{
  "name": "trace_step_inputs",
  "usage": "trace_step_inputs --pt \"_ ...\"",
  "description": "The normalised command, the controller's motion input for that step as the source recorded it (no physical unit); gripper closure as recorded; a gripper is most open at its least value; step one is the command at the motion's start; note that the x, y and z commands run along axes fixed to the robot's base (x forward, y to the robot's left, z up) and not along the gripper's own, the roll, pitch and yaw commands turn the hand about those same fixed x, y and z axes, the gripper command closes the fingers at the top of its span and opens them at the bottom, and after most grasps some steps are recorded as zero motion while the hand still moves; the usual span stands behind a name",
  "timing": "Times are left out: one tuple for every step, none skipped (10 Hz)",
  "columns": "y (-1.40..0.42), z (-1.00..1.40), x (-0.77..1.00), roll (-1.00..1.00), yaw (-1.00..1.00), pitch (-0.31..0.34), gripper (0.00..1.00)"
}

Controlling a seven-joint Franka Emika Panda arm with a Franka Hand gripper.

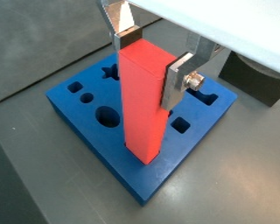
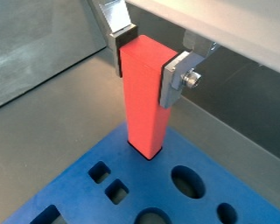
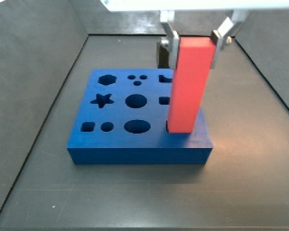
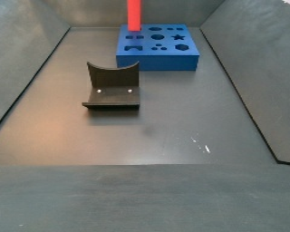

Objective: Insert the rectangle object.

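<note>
While the gripper (image 1: 154, 59) is squeezing the top of the tall red rectangle block (image 1: 145, 105) between its two flat silver fingers (image 1: 178, 83), the block is standing straight up with its bottom end at the blue foam-like board full of shaped holes (image 1: 95, 131), near one corner of it. Whether the bottom end is sitting down in a hole or just resting on the board top, I cannot tell. Things could be going wrong here: if the block is not lined up with its hole, pushing down could be jamming it against the edge, tipping it in the grip, or sliding the blue board across the dark floor. Letting go too soon could be making the tall block fall over. Both wrist views are showing the grip up close, with the silver plates pressing on two sides of the block (image 2: 145, 96). A side view is showing the whole board (image 3: 111, 144) with its star, round and square holes, and how the block (image 3: 190, 86) is standing by the edge. A side view from far off is showing the dark L-shaped fixture (image 4: 111, 88), well apart from the board (image 4: 159, 56).
</note>
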Motion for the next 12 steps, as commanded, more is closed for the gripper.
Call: trace_step_inputs --pt "0.03 -0.29 0.04 0.08 0.0 0.0 1.0" --pt "0.0 -0.44 0.0 0.09 0.0 -0.073 1.0" --pt "0.0 -0.54 -0.02 0.07 0.0 -0.171 1.0" --pt "0.0 -0.38 -0.05 0.04 0.0 -0.141 1.0" --pt "0.0 -0.33 -0.01 0.0 0.0 -0.139 1.0" --pt "0.0 -0.29 0.0 0.0 0.0 -0.13 1.0" --pt "0.0 -0.13 0.0 0.0 0.0 -0.063 1.0" --pt "0.0 -0.22 0.0 0.0 0.0 -0.121 1.0" --pt "0.0 -0.29 0.0 0.01 0.0 -0.097 1.0" --pt "0.0 -0.18 0.0 0.0 0.0 -0.084 1.0" --pt "0.0 -0.27 0.05 -0.05 0.0 -0.144 1.0" --pt "0.0 0.0 0.0 0.0 0.0 0.03 1.0"
